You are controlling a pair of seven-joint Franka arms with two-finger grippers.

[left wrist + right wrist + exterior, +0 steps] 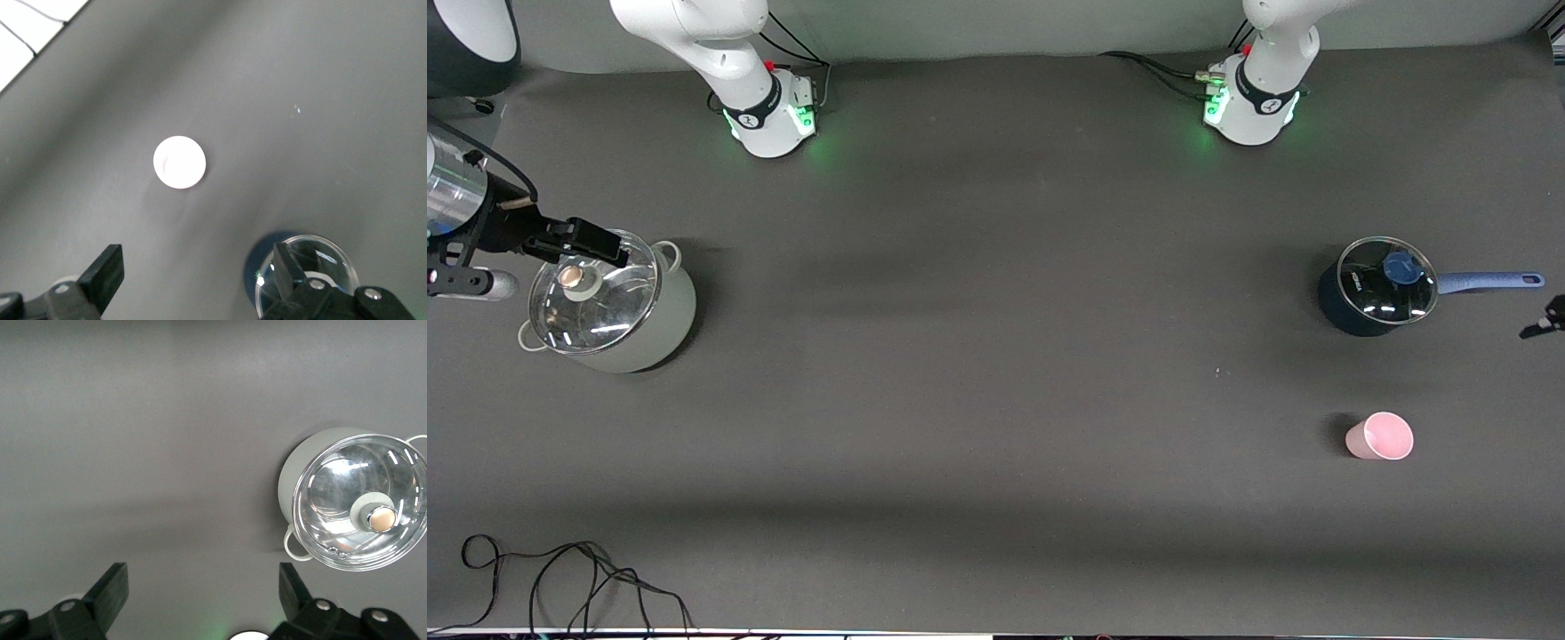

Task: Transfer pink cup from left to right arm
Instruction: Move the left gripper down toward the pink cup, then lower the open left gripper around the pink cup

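Observation:
The pink cup (pixel 1380 436) stands upright on the dark table toward the left arm's end, nearer to the front camera than the blue saucepan. From above it shows as a pale round rim (pixel 179 162) in the left wrist view. My left gripper (pixel 198 270) hangs open and empty, well above the table, between the cup and the saucepan; only a black tip of it (pixel 1545 322) shows at the front view's edge. My right gripper (pixel 609 247) is open and empty over the lidded grey pot at the right arm's end (pixel 203 590).
A dark blue saucepan (pixel 1376 286) with a glass lid and a blue handle sits beside the cup, farther from the front camera. A pale grey pot (pixel 614 302) with a glass lid (pixel 360 500) stands at the right arm's end. Loose black cables (pixel 560 578) lie by the near edge.

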